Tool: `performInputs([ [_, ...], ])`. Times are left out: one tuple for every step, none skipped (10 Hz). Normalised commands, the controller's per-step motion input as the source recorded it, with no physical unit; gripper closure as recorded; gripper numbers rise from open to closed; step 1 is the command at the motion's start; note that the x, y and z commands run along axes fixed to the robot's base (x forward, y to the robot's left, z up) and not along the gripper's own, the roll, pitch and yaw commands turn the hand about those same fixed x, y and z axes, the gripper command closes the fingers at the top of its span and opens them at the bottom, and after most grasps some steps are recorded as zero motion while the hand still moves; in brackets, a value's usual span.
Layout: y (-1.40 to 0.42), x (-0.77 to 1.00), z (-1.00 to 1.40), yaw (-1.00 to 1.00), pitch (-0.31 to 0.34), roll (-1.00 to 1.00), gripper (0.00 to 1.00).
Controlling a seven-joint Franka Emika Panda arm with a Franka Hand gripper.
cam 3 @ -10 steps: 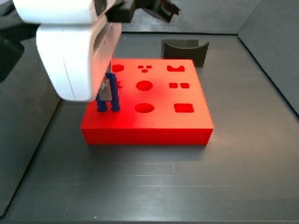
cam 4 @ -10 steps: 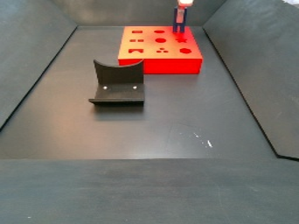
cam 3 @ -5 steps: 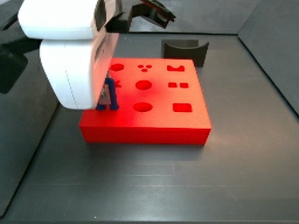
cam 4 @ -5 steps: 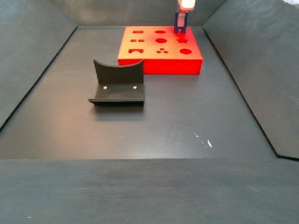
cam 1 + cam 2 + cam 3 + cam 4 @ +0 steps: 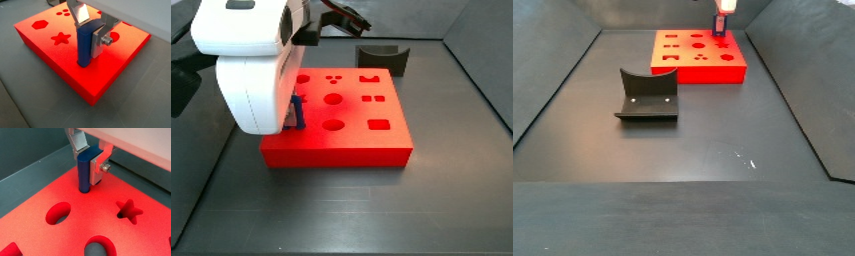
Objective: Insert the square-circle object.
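In both wrist views, closest to the camera, the gripper [image 5: 91,31] stands over a red block [image 5: 60,60]. Its flat silver finger plates [image 5: 80,140] are closed on the square-circle object [image 5: 85,46] — a slim, smooth, dark-blue piece held upright. The lower end of the piece meets the block's top face near one edge; whether it has entered a hole there cannot be told, since the piece covers the spot. Its two prongs are hard to tell apart from these angles.

The block looks matte and solid, with shaped holes cut through its top: a star [image 5: 129,211], a round hole [image 5: 59,212] and a hexagon [image 5: 39,23] among them.

In a side view, the white arm housing [image 5: 254,70] hides most of the gripper and the piece — only a sliver of dark blue [image 5: 299,111] shows at the block's edge. In a side view from farther off, a dark grey curved block [image 5: 647,95] sits on the dull grey floor [image 5: 687,150], partly in front of the red block [image 5: 700,58], and the gripper [image 5: 722,20] is cut off by the frame's top edge.
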Motion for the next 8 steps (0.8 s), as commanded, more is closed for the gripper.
performInputs([
  [0.00, 0.00, -0.87, 0.00, -0.194, -0.02, 1.00],
  [0.00, 0.00, -0.78, 0.00, -0.079, 0.16, 1.00],
  [0.00, 0.03, -0.91, -0.04, -0.089, 0.02, 1.00],
  [0.01, 0.00, -0.81, -0.03, -0.153, 0.00, 1.00],
  [0.01, -0.01, -0.62, 0.00, -0.164, 0.00, 1.00],
  [0.00, 0.00, -0.31, 0.00, -0.129, -0.02, 1.00],
  [0.00, 0.00, 0.00, 0.00, 0.000, -0.02, 1.00],
  [0.00, 0.00, 0.00, 0.00, 0.000, 0.00, 1.00],
])
